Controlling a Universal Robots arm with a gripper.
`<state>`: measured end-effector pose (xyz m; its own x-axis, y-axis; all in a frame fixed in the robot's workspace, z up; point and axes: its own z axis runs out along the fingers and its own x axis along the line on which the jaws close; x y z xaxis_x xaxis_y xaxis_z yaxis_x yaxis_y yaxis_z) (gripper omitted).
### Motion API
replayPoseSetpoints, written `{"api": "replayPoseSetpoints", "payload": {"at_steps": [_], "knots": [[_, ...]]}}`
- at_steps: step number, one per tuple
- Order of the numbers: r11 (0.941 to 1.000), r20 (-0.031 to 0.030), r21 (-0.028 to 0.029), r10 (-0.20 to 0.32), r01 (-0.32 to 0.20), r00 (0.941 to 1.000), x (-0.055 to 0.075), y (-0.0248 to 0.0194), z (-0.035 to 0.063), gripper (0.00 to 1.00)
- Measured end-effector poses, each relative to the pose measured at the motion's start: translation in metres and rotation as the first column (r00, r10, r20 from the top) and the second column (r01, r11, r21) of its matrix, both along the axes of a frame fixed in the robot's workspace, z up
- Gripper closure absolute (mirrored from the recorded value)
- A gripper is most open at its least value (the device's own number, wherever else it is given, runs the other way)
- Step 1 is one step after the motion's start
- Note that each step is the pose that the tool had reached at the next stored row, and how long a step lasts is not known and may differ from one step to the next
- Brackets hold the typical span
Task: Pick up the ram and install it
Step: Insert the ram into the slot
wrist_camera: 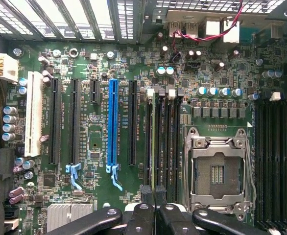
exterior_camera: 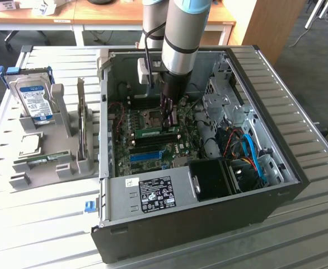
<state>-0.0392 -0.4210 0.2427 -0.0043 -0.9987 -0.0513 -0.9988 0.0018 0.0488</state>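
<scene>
The ram [exterior_camera: 155,133], a narrow green stick with a pale label, stands on edge in a memory slot of the motherboard [exterior_camera: 178,151] inside the open computer case [exterior_camera: 169,224]. My gripper [exterior_camera: 169,119] reaches down into the case over the stick's end nearer the exterior view's right. In the wrist view the ram [wrist_camera: 154,142] appears as a thin edge running between black slots straight into my gripper [wrist_camera: 155,192]. Its two dark fingertips [wrist_camera: 148,192] sit close together, one on each side of that edge, shut on it.
A grey holder [exterior_camera: 69,162] at the exterior view's left carries a blue-labelled hard drive [exterior_camera: 34,101], a square chip [exterior_camera: 29,144] and a second green stick [exterior_camera: 41,161]. Beside the slots lie the processor socket [wrist_camera: 217,171] and a blue expansion slot [wrist_camera: 112,122]. Cables and a drive cage [exterior_camera: 225,106] crowd the case's other side.
</scene>
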Motion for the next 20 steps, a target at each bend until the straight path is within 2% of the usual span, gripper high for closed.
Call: {"api": "replayPoseSetpoints", "payload": {"at_steps": [5, 20], "knots": [[1.0, 0.0, 0.0001, 0.0, 0.0, 1.0, 0.0, 0.0, -0.0041, 0.88], [1.0, 0.0, 0.0001, 0.0, 0.0, 1.0, 0.0001, 0.0, -0.0069, 0.88]]}}
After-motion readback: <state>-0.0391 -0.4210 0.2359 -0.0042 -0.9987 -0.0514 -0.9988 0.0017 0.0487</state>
